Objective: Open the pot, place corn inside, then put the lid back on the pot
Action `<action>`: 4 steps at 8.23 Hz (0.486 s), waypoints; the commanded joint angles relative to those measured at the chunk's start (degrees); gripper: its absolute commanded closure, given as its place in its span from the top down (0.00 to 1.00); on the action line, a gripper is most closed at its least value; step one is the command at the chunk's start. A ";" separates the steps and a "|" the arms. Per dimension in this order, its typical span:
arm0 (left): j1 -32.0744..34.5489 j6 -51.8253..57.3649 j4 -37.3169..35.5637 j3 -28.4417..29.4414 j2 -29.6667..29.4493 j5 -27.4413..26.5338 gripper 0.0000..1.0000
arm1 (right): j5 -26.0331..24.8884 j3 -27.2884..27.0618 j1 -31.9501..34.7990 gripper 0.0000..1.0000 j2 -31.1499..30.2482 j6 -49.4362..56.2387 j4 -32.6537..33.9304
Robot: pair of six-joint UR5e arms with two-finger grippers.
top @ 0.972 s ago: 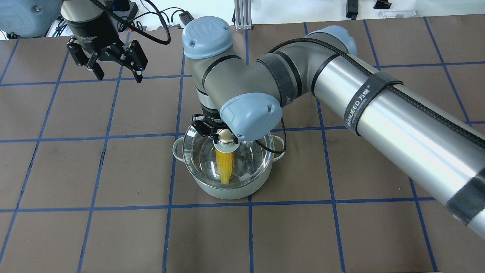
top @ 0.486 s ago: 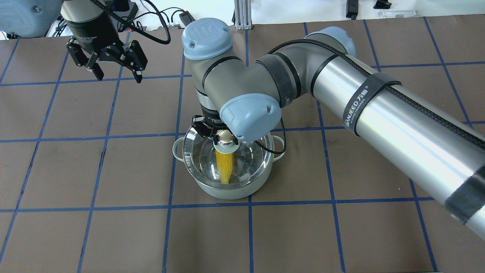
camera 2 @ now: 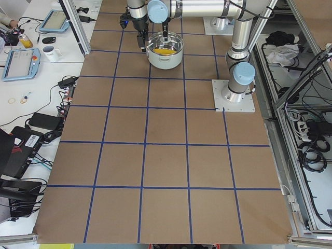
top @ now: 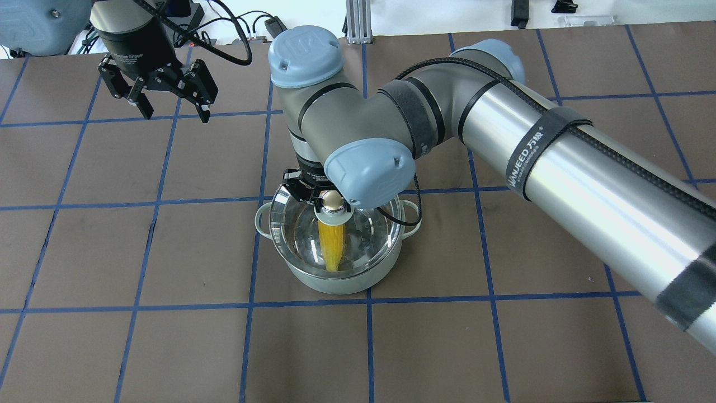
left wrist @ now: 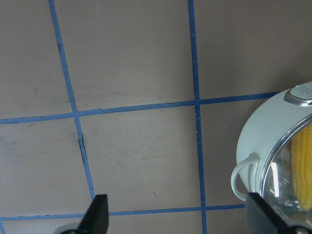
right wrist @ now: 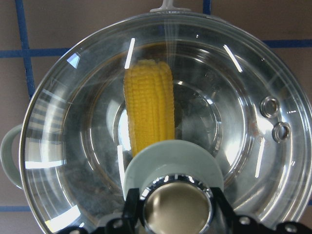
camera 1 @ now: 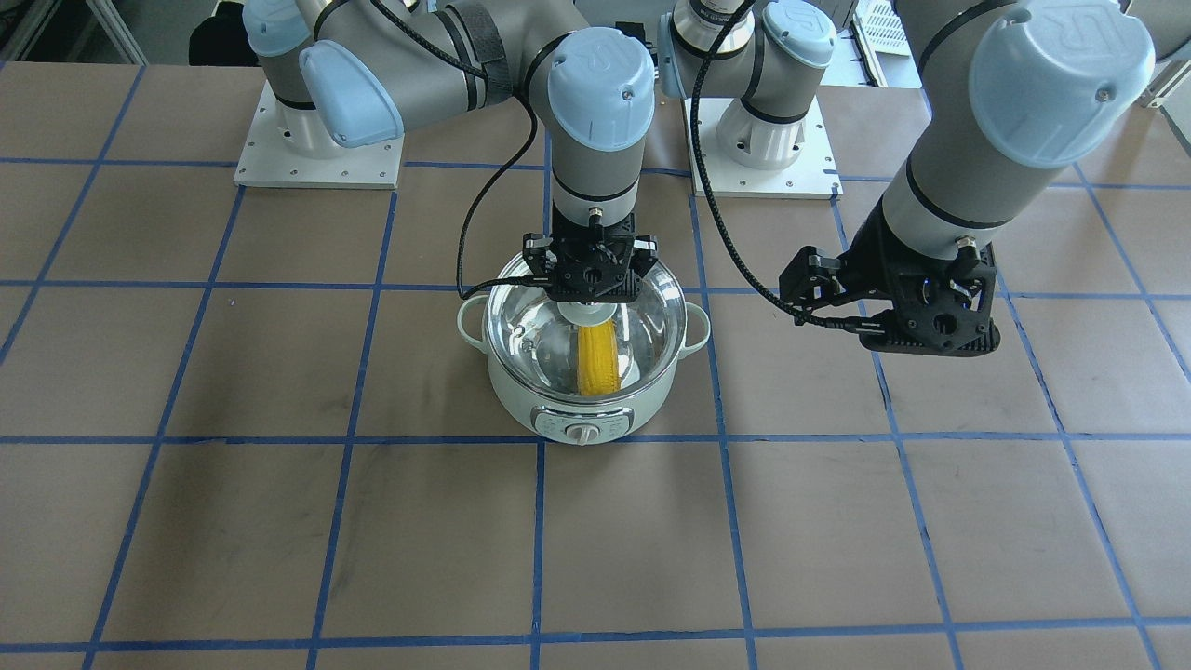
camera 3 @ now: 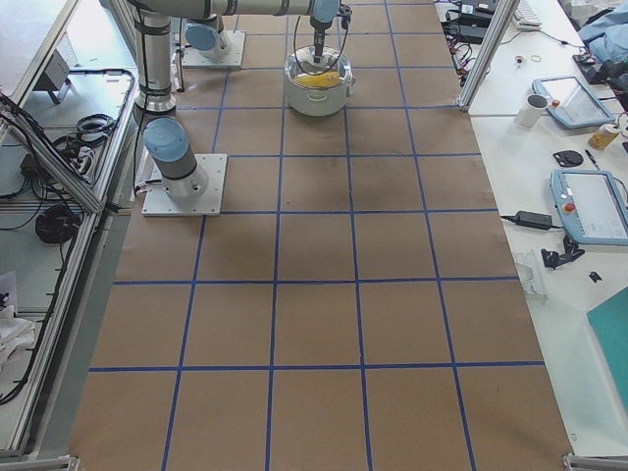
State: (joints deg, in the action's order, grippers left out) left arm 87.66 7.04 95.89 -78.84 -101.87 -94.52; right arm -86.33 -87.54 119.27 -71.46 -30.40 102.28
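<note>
The pale mint-green pot stands mid-table, its dial facing away from the robot. The yellow corn lies inside it and shows through the clear glass lid, which sits on the pot's rim. My right gripper points straight down, shut on the lid's beige-gold knob. In the overhead view the pot, corn and right gripper show the same. My left gripper is open and empty, raised over the table left of the pot. Its wrist view catches the pot's side handle.
The table is brown paper with blue tape grid lines. The right arm's forearm spans the right half above the table. Cables and an aluminium post lie beyond the far edge. Side tables with tablets flank the end.
</note>
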 commanded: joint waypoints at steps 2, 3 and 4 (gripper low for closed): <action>0.14 -0.01 0.00 0.00 0.00 0.04 1.00 | 0.03 -0.08 0.00 0.31 0.00 0.08 0.02; 0.15 -0.01 0.00 -0.09 0.00 0.04 1.00 | -0.06 -0.08 0.00 0.32 0.09 0.34 0.02; 0.15 -0.01 0.00 -0.09 0.00 0.12 1.00 | -0.06 -0.08 0.00 0.35 0.09 0.25 0.02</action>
State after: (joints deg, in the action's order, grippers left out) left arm 87.78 7.03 95.89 -78.88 -101.87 -94.48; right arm -86.35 -87.62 119.27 -71.41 -30.21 102.31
